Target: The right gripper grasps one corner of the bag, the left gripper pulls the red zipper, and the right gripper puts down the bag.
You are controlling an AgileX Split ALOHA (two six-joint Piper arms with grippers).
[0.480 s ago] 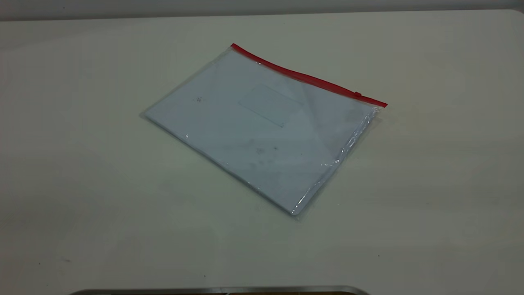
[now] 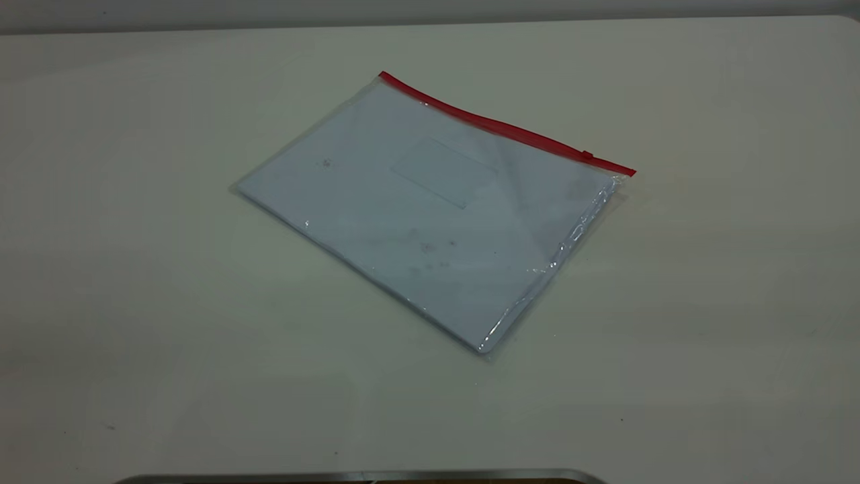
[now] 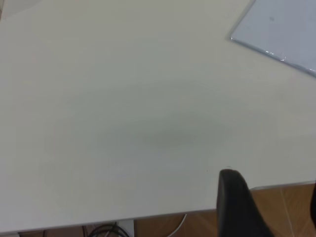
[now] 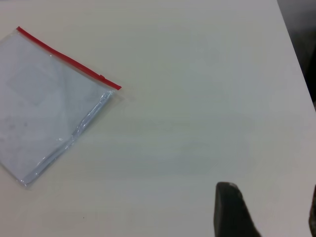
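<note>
Pale, off-white table (image 2: 201, 370) under everything, bare around a clear rectangular plastic bag (image 2: 430, 215), flat near the middle. Thin red zipper (image 2: 504, 126) along the far long edge, tiny slider by the crinkled corner (image 2: 621, 176). Left gripper (image 3: 269, 207) parked at the table edge, right gripper (image 4: 266, 212) well apart from the bag; both spread open, holding nothing.
</note>
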